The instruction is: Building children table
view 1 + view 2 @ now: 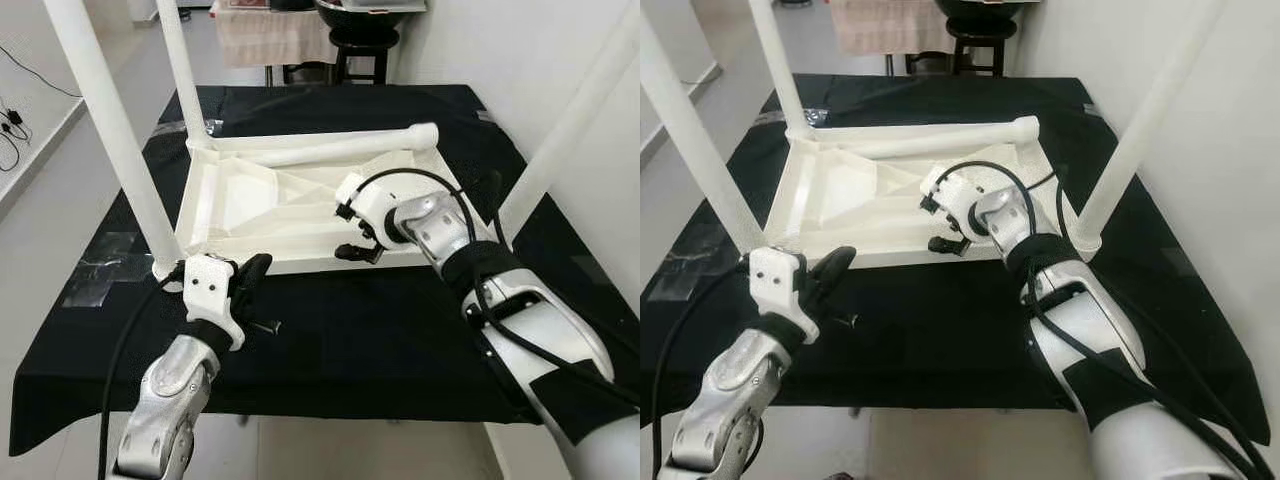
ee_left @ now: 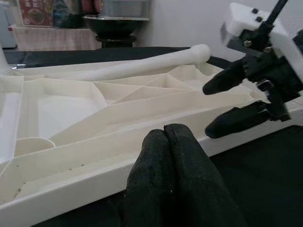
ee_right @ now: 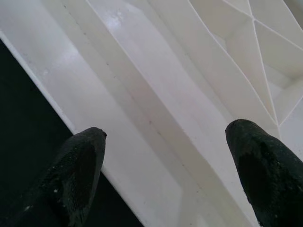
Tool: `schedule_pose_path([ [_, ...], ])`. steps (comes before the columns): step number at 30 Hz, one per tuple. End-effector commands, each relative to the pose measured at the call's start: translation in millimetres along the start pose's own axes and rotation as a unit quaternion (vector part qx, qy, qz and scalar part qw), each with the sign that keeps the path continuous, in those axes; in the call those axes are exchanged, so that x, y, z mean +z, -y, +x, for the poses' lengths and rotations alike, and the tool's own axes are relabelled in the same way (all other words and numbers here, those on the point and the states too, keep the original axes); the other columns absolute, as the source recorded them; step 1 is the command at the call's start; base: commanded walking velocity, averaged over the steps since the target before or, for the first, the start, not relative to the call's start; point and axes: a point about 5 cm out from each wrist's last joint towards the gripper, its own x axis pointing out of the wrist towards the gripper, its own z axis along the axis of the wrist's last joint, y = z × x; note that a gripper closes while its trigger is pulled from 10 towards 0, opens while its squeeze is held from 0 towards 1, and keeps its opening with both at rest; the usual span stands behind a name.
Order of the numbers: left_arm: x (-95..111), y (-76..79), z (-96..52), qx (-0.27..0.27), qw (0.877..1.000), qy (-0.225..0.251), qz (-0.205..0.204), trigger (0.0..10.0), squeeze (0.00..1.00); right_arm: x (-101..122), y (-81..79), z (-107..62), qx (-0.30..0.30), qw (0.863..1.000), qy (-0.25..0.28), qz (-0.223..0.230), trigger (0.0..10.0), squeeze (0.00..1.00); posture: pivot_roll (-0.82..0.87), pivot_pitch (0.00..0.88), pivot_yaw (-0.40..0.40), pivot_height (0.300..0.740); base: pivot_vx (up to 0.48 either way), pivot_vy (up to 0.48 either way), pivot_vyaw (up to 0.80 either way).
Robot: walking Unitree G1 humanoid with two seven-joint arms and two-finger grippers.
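A white children's table top (image 1: 250,205) lies upside down on the black-covered work table (image 1: 400,340). Three white legs stand up from it: front left (image 1: 110,130), back left (image 1: 185,80) and right (image 1: 565,130). A fourth leg (image 1: 330,150) lies loose along the far rim. My right gripper (image 1: 352,232) is open, its fingers (image 3: 75,165) spread over the near rim of the top, holding nothing. My left gripper (image 1: 258,268) is shut and empty, just in front of the near rim by the front left leg.
A white wall runs close along the right side. Behind the work table stand a dark stool with a black bowl (image 1: 360,40) and a cloth-covered stand (image 1: 265,35). Grey tape (image 1: 100,265) marks the cloth's left edge. Cables (image 1: 15,125) lie on the floor at left.
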Motion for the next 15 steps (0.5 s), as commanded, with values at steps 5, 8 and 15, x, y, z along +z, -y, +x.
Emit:
schedule_pose_path([
  [5, -1, 5.7, -5.5, -0.019, 1.0, -0.012, -0.006, 10.0, 0.0, -8, -1.2, 2.2, 0.007, 0.999, -0.035, -0.017, 10.0, 0.0, 0.03, 0.167, -0.05, 0.74, 0.0, 0.0, 0.0],
  [8, -1, 7.9, -7.5, -0.022, 1.0, -0.013, -0.011, 10.0, 0.0, -6, -0.8, -0.1, 0.037, 0.998, -0.037, -0.028, 10.0, 0.0, 0.03, 0.179, -0.054, 0.74, 0.0, 0.0, 0.0],
  [15, 0, 9.7, -8.2, -0.026, 0.999, -0.016, -0.015, 10.0, 0.0, 18, 4.6, -14.4, 0.12, 0.992, 0.047, -0.013, 10.0, 0.0, 0.03, 0.179, -0.058, 0.74, 0.0, 0.0, 0.0],
])
